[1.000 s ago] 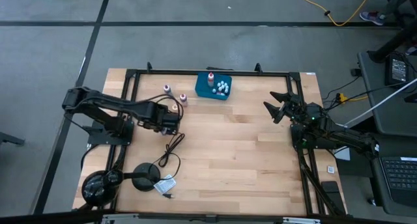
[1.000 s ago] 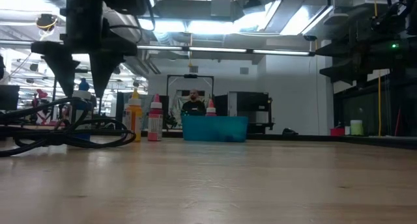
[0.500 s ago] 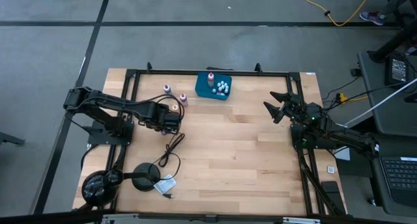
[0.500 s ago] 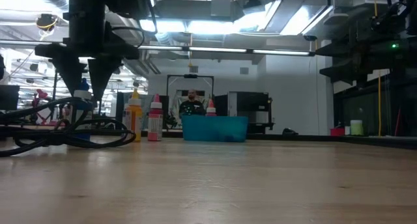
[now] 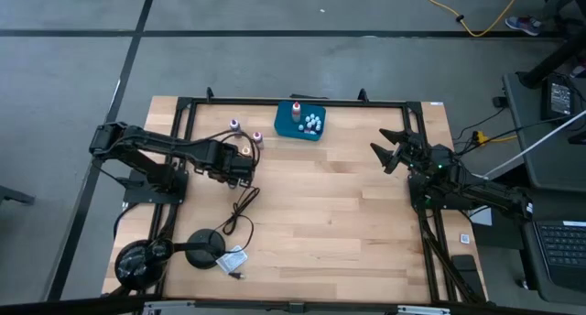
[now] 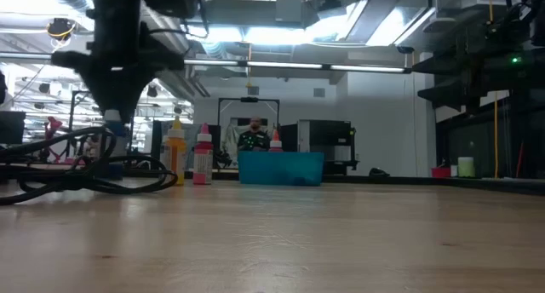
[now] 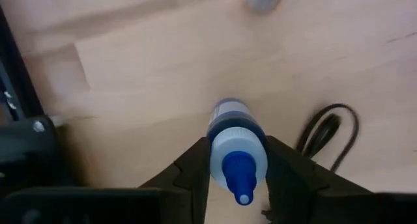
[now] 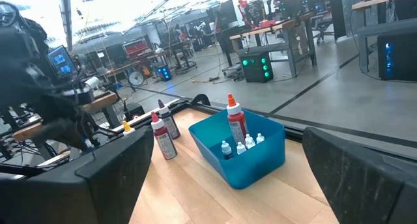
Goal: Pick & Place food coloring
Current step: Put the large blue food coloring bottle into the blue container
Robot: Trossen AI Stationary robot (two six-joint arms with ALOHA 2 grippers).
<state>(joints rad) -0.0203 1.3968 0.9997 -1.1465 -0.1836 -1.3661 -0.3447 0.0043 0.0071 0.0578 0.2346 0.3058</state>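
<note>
A blue food coloring bottle (image 7: 236, 146) with a pale cap and blue tip stands at the table's left, and my left gripper (image 5: 244, 162) is shut on it; the low view shows the same gripper (image 6: 114, 114) above the bottle (image 6: 112, 129). Three more bottles (image 5: 235, 125) (image 5: 257, 138) stand on their bases near the teal tray (image 5: 286, 123), which holds a red bottle and several tiny whitish ones. My right gripper (image 5: 388, 151) waits open at the table's right. My left gripper pinches the bottle's pale cap (image 7: 218, 154) between its two fingers, one on each side. The fingers come from above, pointing down. The bottle is upright, its blue body (image 7: 231, 112) reaching down to the wood; a cable hides its base in the low view.
A black cable (image 5: 241, 208) loops on the table just in front of the left gripper, running to a black round object (image 5: 207, 244). A black frame (image 5: 183, 114) rims the table. Bare wood lies across the middle (image 5: 330, 196).
My left gripper has shut its fingers onto the blue bottle's cap, going from wide apart to closed. The bottle has stayed upright in place.
</note>
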